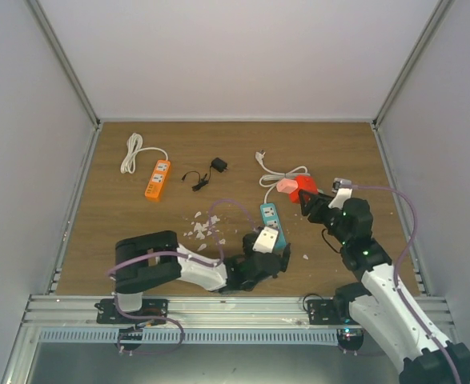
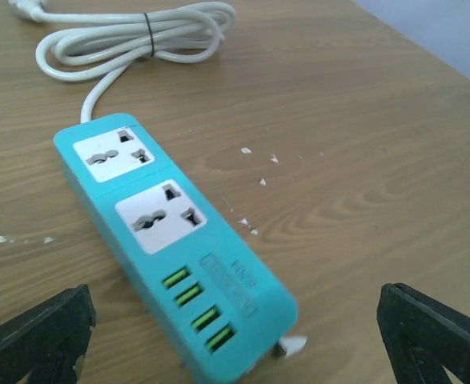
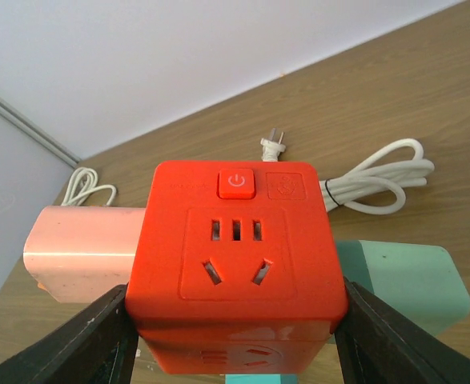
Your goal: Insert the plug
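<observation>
The plug, a red cube adapter (image 3: 236,264) with a power button and sockets on its faces, sits between the fingers (image 3: 74,344) of my right gripper (image 3: 235,344), which is shut on it. Its prongs are hidden. In the top view the cube (image 1: 305,189) hangs just right of the far end of the teal power strip (image 1: 271,226). The strip (image 2: 170,240) has two white sockets and several green USB ports. My left gripper (image 2: 235,344) is open, one finger (image 2: 34,336) on each side of the strip's near end.
A pink block (image 3: 82,252) lies against the cube's left side. The strip's coiled white cord (image 1: 287,174) lies behind it. An orange power strip (image 1: 158,178) and a black adapter (image 1: 218,165) rest at the back left. White crumbs (image 1: 202,228) are scattered mid-table.
</observation>
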Controlling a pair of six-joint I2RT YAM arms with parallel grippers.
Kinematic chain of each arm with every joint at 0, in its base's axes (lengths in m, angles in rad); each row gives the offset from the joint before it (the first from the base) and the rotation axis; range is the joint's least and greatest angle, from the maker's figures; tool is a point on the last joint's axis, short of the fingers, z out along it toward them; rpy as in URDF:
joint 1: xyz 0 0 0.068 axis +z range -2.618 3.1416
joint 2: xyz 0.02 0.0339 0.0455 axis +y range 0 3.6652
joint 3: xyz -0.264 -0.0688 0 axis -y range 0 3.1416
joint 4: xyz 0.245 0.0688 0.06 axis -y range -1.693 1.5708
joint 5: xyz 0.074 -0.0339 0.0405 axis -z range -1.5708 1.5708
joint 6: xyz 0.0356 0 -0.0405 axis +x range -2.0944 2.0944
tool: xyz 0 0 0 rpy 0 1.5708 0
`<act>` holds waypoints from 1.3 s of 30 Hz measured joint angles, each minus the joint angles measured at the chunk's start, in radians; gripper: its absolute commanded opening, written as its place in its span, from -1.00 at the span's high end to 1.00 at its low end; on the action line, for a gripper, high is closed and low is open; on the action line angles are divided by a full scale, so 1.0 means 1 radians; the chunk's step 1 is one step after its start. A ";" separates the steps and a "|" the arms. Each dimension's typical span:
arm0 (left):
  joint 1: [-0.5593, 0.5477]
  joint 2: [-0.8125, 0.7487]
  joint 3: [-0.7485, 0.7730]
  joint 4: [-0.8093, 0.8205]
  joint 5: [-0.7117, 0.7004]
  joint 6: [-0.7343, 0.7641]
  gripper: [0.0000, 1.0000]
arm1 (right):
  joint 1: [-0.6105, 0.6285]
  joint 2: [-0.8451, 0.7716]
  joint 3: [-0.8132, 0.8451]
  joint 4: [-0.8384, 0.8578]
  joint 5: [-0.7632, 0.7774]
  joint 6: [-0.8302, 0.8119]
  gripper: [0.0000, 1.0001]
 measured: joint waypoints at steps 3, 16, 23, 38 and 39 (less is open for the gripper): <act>0.000 0.077 0.137 -0.133 -0.062 -0.105 -0.98 | -0.005 -0.016 0.000 0.000 -0.006 0.000 0.99; 0.011 0.193 0.218 -0.262 -0.072 -0.272 -0.98 | -0.018 -0.066 -0.005 -0.010 -0.027 -0.001 0.99; 0.039 0.169 0.120 -0.180 -0.057 -0.285 -0.79 | -0.019 -0.070 -0.005 -0.010 -0.040 -0.002 0.99; 0.095 -0.158 -0.338 -0.027 0.163 0.087 -0.30 | -0.015 -0.018 -0.111 0.131 -0.230 -0.069 0.99; 0.112 -0.165 -0.349 -0.014 0.191 0.115 -0.26 | -0.011 -0.005 -0.112 0.144 -0.238 -0.072 0.99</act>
